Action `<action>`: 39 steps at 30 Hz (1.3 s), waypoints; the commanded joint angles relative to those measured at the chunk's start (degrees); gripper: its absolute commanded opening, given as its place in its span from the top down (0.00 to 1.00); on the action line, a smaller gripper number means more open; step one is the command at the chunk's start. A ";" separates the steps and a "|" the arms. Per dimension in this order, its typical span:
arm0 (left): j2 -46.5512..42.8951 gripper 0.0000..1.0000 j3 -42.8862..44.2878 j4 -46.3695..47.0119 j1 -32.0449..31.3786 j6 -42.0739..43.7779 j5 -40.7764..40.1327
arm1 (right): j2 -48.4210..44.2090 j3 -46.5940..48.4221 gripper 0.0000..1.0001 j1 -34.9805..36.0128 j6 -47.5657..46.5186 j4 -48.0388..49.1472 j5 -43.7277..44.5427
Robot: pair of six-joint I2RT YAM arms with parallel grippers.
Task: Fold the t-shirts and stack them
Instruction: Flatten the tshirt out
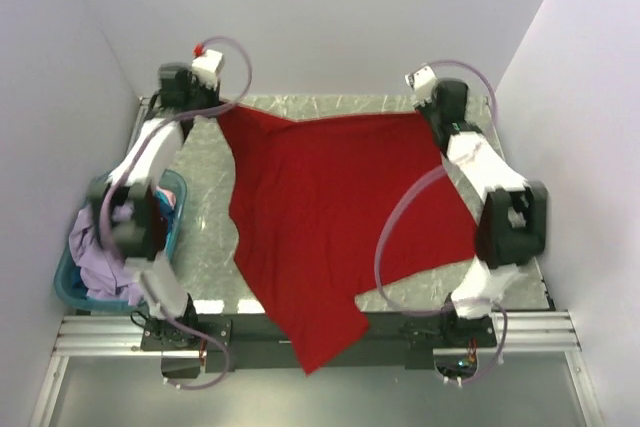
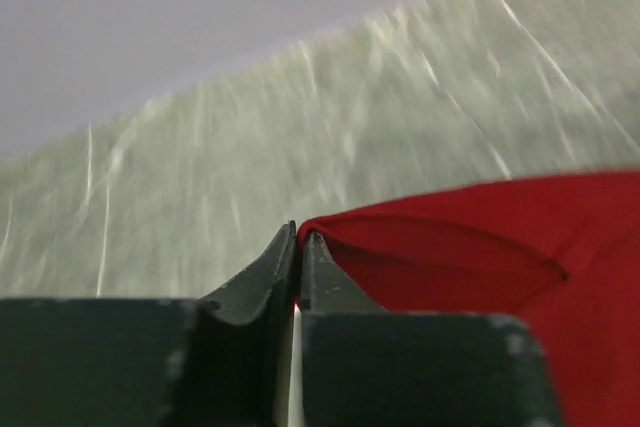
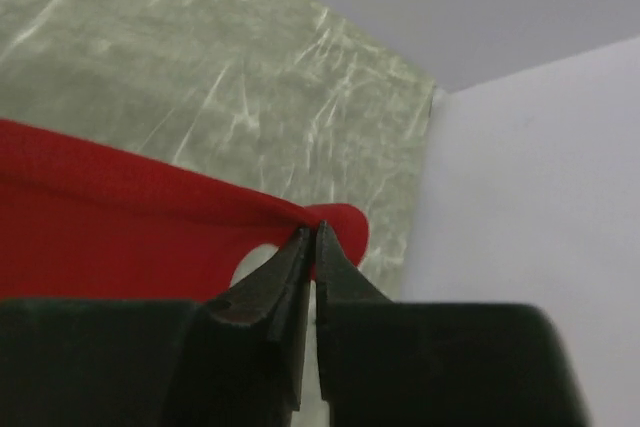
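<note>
**Red shirt pinched at both far corners, spread not finished**

Step in hand, as I judge it: laying the red shirt (image 1: 340,207) flat ahead of the first fold.

- Left gripper (image 2: 298,237): jaws together, clamped on a corner of red cloth at the far left of the table (image 1: 205,187).
- Right gripper (image 3: 312,232): jaws together, nipping a rolled red edge near the far right corner, close to the wall.

Doing it well:
- Hold both pinches low and level, so the far edge lies taut between them and does not skew.
- The near end hangs over the table's front edge between the arm bases. An even draw toward the far side should bring it onto the top.
- Let go only once the cloth lies flat. Either thin pinch could slip under a hard tug.

Shirt:
- Solid bright red, large, covering most of the table's middle.
- The far edge runs nearly straight from gripper to gripper, and the left side runs on a wavy slant.
- A bite of bare table shows at the near right.
- Creases are few and shallow.

Waiting: a lavender shirt (image 1: 105,262) heaped in the basket (image 1: 68,292), off the table's left side.
</note>
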 commanded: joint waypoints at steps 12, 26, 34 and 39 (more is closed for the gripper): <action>19.66 0.04 30.15 -6.57 -0.76 -9.73 -5.87 | 21.75 39.68 0.11 -3.57 11.63 -28.97 2.30; -15.01 0.32 -17.08 -27.31 -8.91 0.82 5.14 | 7.76 14.82 0.24 -7.79 1.00 -51.59 -10.36; -14.68 0.52 -27.91 -28.81 -16.14 -0.32 -2.59 | 9.07 3.47 0.34 -8.05 0.55 -48.43 -8.25; -10.98 0.53 -28.18 -29.60 -16.14 0.47 -6.03 | 10.56 -0.74 0.36 -8.05 0.73 -46.05 -6.15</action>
